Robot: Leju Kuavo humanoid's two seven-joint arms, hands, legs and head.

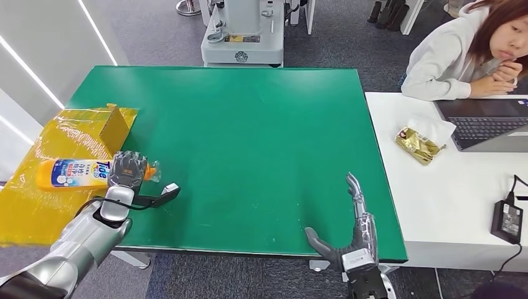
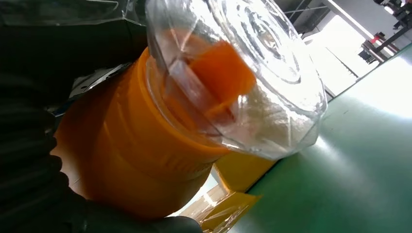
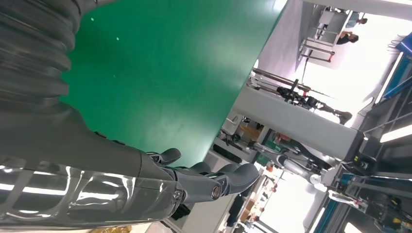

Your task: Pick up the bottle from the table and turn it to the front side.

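Observation:
An orange Tide bottle (image 1: 71,173) with a blue-and-white label lies on its side at the green table's left edge, its clear cap (image 1: 151,170) pointing right. My left hand (image 1: 127,170) grips its neck end, fingers wrapped over the top. Seen from the left wrist, the orange neck (image 2: 136,160) and clear cap (image 2: 252,82) sit close against my dark fingers (image 2: 29,165). My right hand (image 1: 352,233) hovers at the table's front right edge, fingers spread and holding nothing; in the right wrist view the hand (image 3: 194,177) is open over the green surface.
Yellow plastic sheeting (image 1: 56,205) and a small yellow cardboard piece (image 1: 117,121) lie under and behind the bottle. The green table (image 1: 249,137) is bare in the middle. A white desk (image 1: 436,205) at right holds a laptop, a snack packet and a power brick; a person leans there.

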